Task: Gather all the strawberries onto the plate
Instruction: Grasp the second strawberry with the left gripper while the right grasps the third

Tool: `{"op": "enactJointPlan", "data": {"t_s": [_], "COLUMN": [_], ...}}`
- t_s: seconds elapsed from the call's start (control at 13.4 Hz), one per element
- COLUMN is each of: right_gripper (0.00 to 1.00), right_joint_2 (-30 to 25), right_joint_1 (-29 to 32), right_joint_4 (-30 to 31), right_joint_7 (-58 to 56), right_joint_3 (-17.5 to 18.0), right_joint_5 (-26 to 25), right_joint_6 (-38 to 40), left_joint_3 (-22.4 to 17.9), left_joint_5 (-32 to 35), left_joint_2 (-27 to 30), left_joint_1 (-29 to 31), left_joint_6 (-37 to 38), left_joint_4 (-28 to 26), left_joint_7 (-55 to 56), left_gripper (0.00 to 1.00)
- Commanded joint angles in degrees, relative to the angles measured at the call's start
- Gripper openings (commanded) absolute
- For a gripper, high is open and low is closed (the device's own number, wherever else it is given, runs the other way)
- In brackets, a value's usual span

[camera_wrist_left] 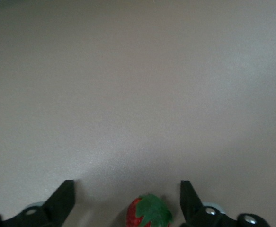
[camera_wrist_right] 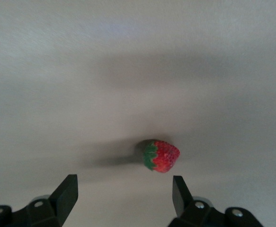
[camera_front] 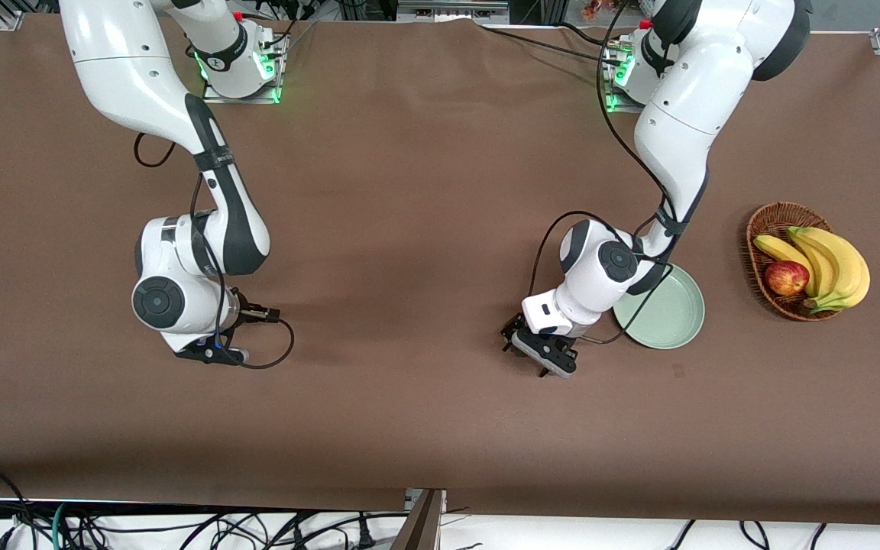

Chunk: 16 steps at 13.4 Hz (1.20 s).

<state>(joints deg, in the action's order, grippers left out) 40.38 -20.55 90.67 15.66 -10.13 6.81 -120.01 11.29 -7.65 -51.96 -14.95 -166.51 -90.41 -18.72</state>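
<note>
Hovering left gripper (camera_wrist_left: 127, 201): fingers spread around a strawberry (camera_wrist_left: 148, 213), beside the plate (camera_front: 665, 317);
Right gripper (camera_wrist_right: 123, 196): fingers apart, over another strawberry (camera_wrist_right: 161, 155)

The left tool (camera_wrist_left: 127, 201) is hanging over the brown desk (camera_wrist_left: 138, 94) with its two dark fingers (camera_wrist_left: 62, 198) standing well apart. A red strawberry (camera_wrist_left: 148, 213) with a green leafy top is lying on the desk between them.
</note>
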Motion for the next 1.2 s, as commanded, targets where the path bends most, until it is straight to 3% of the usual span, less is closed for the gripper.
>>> {"op": "enactJointPlan", "data": {"t_s": [0.0,0.22,0.37,0.52,0.67,0.82,0.97,1.12], "right_gripper": [0.86,0.81,0.69,0.56,0.53,0.48,0.35,0.26], "right_joint_2": [-3.46,-3.46,-3.46,-3.37,-3.02,-2.58,-2.49,-2.49], "right_joint_1": [-0.64,-0.55,-0.55,-0.55,-0.55,-0.55,-0.72,-1.07], "right_joint_4": [8.80,10.40,10.40,10.14,9.79,9.79,9.52,8.47], "right_joint_7": [-3.33,-6.16,-6.51,-6.52,-6.52,-6.52,-6.52,-5.55], "right_joint_3": [-1.03,-2.26,-2.26,-2.26,-2.26,-2.26,-2.26,-2.18], "right_joint_5": [-0.66,-0.66,-0.66,-0.66,-0.66,-0.66,-0.57,-0.48], "right_joint_6": [-7.49,-9.45,-9.45,-9.63,-10.50,-11.82,-12.09,-11.74], "left_joint_3": [-0.39,-0.39,-0.30,-0.30,-0.30,-0.30,-0.39,-0.39], "left_joint_5": [-0.61,-0.61,-0.61,-0.61,-0.61,-0.61,-0.61,-0.61], "left_joint_2": [0.98,3.26,3.45,3.53,3.97,5.02,6.43,6.87], "left_joint_1": [-0.52,-0.34,-0.43,-0.34,-0.34,-0.17,0.01,0.01], "left_joint_6": [0.84,0.93,0.93,1.02,1.02,1.19,1.19,1.19], "left_joint_4": [-0.19,-4.67,-5.21,-5.30,-6.17,-7.05,-9.24,-10.22], "left_joint_7": [-0.09,0.18,0.61,0.61,0.70,0.53,0.35,0.18], "left_gripper": [0.41,0.38,0.39,0.47,0.56,0.53,0.52,0.39]}}
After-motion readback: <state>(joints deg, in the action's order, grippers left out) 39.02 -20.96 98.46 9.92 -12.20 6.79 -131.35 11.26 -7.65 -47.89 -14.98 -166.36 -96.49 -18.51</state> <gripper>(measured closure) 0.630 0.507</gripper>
